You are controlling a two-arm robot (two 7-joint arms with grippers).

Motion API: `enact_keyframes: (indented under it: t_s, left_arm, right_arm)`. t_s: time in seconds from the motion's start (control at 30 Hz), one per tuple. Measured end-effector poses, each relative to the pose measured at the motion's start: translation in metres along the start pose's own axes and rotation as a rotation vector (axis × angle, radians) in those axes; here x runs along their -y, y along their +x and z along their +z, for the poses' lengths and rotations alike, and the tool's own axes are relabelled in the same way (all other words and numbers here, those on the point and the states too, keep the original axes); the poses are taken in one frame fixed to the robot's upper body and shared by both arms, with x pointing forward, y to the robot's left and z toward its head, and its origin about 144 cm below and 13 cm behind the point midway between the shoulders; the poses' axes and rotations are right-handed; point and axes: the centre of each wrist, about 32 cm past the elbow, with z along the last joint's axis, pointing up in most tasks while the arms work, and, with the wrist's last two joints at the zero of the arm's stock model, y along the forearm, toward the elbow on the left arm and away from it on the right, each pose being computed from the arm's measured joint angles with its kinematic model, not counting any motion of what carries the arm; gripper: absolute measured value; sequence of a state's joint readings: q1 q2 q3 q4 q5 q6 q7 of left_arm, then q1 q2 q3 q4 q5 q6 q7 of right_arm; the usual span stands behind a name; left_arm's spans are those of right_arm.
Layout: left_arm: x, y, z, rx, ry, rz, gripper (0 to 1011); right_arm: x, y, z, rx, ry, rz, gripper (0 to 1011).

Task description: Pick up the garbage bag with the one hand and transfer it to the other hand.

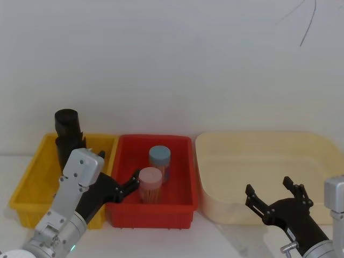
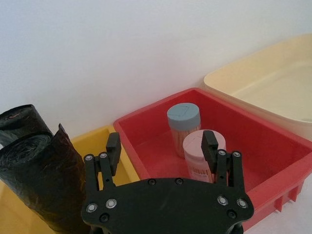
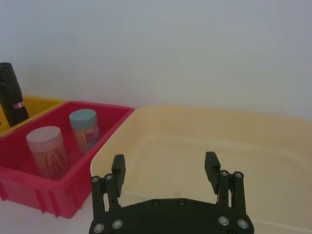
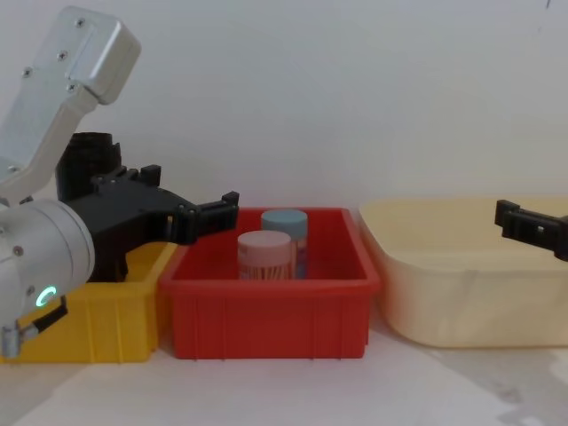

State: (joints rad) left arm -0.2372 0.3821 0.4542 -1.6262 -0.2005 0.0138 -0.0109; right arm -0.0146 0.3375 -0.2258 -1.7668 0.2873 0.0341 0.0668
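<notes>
Garbage bag upright in the yellow bin, just left of the left gripper, whose fingers are spread apart.
A second black roll stands behind it. The red bin to the right holds a blue-lidded jar and a pink-lidded jar. The right gripper, also spread, hovers at the cream tub's near rim.

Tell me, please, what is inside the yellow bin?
A black garbage bag roll stands upright in the yellow bin, a second roll beside it. The left gripper and its arm cover much of the bin's floor, hiding anything else.
</notes>
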Motion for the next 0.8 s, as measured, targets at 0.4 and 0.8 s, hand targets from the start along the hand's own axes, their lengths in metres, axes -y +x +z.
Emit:
enact_keyframes:
  t_s: [0.4,0.8]
  left_arm:
    - [0.0,0.0,0.0,0.0,0.0,0.0,1003]
    - [0.0018,0.0003,0.002,0.001,-0.001,-0.002,1003]
  right_arm:
    - [0.0,0.0,0.0,0.0,0.0,0.0,1004]
    - [-0.0003,0.0,0.0004,-0.001,0.0,0.004,1004]
